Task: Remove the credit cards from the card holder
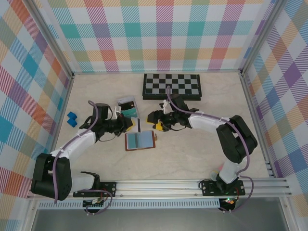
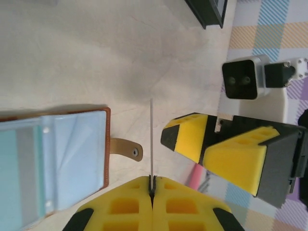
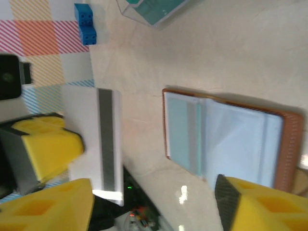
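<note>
The card holder [image 1: 140, 140] lies open on the table, brown edge around a blue-grey lining, with a teal credit card [image 3: 185, 130] in one pocket. Just above it, my left gripper [image 1: 130, 124] is shut on a white credit card [image 3: 96, 139] with a grey stripe. In the left wrist view that card [image 2: 151, 139] shows edge-on, rising from between the closed jaws of the left gripper [image 2: 152, 185]. My right gripper [image 1: 156, 121] stands open right beside the card, its fingers [image 2: 192, 137] apart from it. The holder [image 2: 53, 159] and its clasp tab [image 2: 126, 148] lie to the left.
A clear plastic tray [image 1: 127, 107] holding cards stands behind the left gripper. The black-and-grey chessboard [image 1: 172, 86] lies at the back. A small blue block [image 1: 72, 119] rests near the left wall.
</note>
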Available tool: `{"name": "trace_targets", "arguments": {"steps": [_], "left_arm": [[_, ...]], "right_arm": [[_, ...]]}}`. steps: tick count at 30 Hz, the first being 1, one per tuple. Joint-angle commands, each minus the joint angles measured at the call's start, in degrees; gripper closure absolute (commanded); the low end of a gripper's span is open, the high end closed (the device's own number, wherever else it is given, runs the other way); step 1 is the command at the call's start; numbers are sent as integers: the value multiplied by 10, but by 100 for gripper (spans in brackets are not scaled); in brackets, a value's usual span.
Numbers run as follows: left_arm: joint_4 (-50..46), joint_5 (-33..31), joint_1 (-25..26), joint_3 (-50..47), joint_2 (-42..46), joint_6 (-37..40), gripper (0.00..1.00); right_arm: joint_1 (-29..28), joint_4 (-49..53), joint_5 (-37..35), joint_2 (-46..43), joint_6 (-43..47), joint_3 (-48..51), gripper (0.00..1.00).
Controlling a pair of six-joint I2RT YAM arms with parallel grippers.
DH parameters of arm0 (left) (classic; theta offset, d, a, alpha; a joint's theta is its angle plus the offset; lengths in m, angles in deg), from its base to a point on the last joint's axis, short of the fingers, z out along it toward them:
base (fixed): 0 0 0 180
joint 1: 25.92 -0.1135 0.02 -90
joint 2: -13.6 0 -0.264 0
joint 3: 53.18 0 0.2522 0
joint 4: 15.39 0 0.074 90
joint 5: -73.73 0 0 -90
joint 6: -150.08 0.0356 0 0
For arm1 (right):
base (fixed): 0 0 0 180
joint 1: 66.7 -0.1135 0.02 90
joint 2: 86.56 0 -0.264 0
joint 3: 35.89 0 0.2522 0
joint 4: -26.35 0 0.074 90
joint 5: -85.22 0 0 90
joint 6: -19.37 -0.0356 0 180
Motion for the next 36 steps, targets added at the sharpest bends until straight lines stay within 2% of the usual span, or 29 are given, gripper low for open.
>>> {"name": "trace_targets", "arguments": {"steps": [1,4,6,7,11,16,19,21,26,32,36], "left_arm": [[-166,-88,5,58,33,134,100],[-225,-139,5,113,37,203,100],[-243,-158,5,149,31,251,100],[-247,-159,5,169,25,278,100],[-250,-160,6,241,-15,367,100],[-235,-256,6,328,-85,449,100],[-215,-288,6,362,-119,525,100],[-209,-311,5,388,-145,547,100],[-241,-340,5,468,-213,640,100],[-252,-309,1,492,-263,820,100],[-286,-260,-13,515,-301,927,100]], "right_arm": [[4,100,-62,-33,62,-25,19],[9,133,-103,-52,80,-28,9],[15,154,-131,-63,89,-30,1],[20,160,-140,-68,94,-28,0],[40,164,-150,-85,102,-13,0],[67,161,-142,-92,103,9,0],[81,162,-135,-96,106,19,0],[89,163,-133,-100,108,24,0],[101,172,-139,-109,106,31,0],[103,174,-135,-106,97,31,0],[103,179,-137,-107,92,23,0]]}}
